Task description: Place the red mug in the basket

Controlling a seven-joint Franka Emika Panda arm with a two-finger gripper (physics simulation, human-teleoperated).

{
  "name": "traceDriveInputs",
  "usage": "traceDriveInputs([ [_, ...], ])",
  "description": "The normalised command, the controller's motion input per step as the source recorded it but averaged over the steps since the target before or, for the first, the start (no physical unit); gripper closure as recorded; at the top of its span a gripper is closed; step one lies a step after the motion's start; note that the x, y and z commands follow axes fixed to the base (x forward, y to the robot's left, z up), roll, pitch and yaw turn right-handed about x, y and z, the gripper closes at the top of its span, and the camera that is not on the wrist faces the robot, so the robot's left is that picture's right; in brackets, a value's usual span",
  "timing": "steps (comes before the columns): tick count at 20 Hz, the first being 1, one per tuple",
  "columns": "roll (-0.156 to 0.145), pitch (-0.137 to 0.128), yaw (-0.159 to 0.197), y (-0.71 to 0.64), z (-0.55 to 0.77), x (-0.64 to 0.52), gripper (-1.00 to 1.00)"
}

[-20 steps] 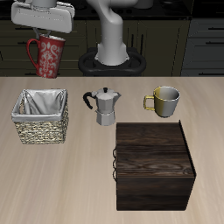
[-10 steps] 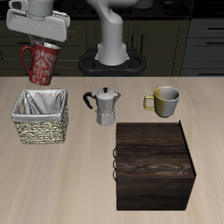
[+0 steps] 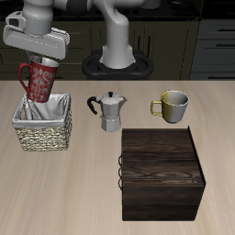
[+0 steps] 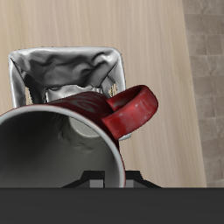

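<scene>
The red mug (image 3: 39, 81), dark red with a pale pattern, hangs tilted from my gripper (image 3: 40, 60), which is shut on its rim. It hovers just above the back part of the basket (image 3: 42, 135), a small woven wicker basket with pale grey lining, near the table's back. In the wrist view the mug's grey-white inside (image 4: 52, 149) and red loop handle (image 4: 131, 109) fill the foreground, with the basket's grey lining (image 4: 66, 66) directly beyond it. My fingertips show at the bottom of that view, one on each side of the mug's rim.
A metal moka pot (image 3: 111, 112) stands beside the basket. A yellowish-olive mug (image 3: 172, 106) stands farther along. A dark wooden box (image 3: 162, 173) sits near the table's front edge.
My gripper has carried the red mug downward and a little sideways, from high above the table's back edge to just above the basket. Nothing else moved.
</scene>
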Motion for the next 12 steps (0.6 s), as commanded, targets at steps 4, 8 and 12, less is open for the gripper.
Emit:
traceDriveInputs([
  [4,0.02,0.054,0.035,0.1,-0.31,0.14,1.0],
  [8,-0.047,0.04,0.0,-0.03,-0.22,0.06,-1.0],
  [12,0.037,0.059,0.008,0.07,-0.22,0.06,-1.0],
])
